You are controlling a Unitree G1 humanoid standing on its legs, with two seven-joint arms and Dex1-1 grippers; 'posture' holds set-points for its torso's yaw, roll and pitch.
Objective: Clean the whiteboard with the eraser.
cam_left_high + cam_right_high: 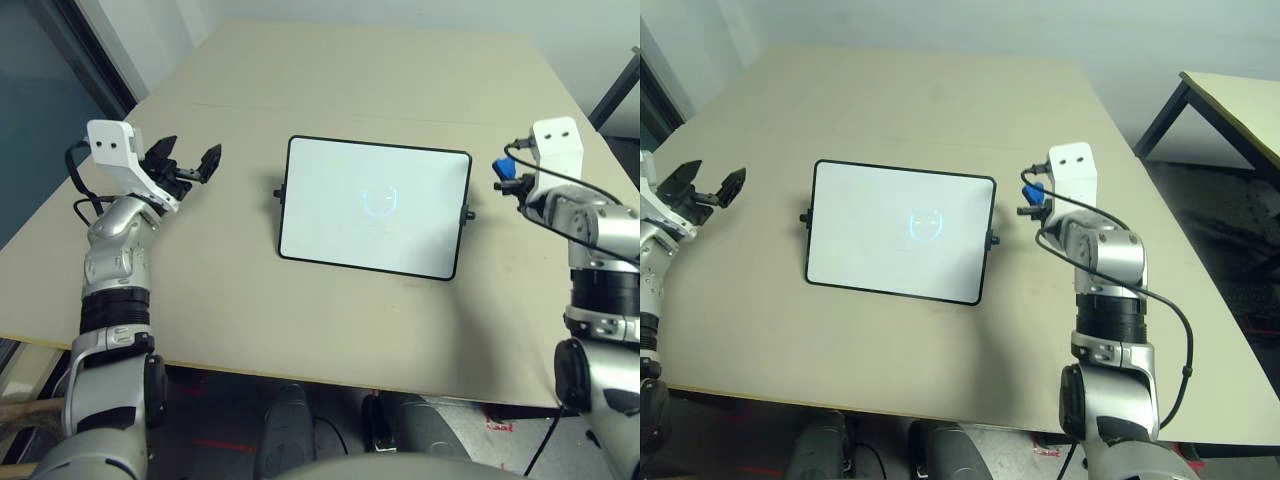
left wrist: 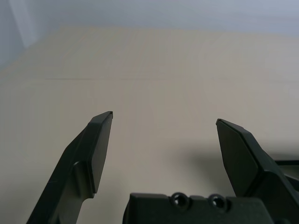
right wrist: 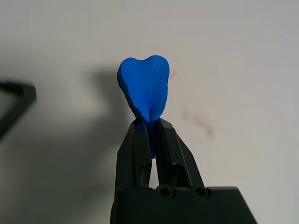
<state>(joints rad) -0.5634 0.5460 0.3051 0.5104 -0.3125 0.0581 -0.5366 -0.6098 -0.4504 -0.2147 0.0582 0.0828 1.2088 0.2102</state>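
The whiteboard (image 1: 374, 205) lies flat in the middle of the table, white with a thin black frame and a faint bluish mark near its centre. To its right my right gripper (image 1: 503, 174) hangs above the table, shut on the bright blue eraser (image 3: 145, 91), which is squeezed between the fingers and bulges out past their tips. The eraser (image 1: 1034, 194) sits just off the board's right edge. My left gripper (image 1: 187, 166) is open to the left of the board, with nothing between its fingers (image 2: 96, 149).
The tan table (image 1: 330, 90) stretches well beyond the board on all sides. Its front edge (image 1: 300, 365) runs close to my body. Another table (image 1: 1240, 110) stands off to the right across a gap.
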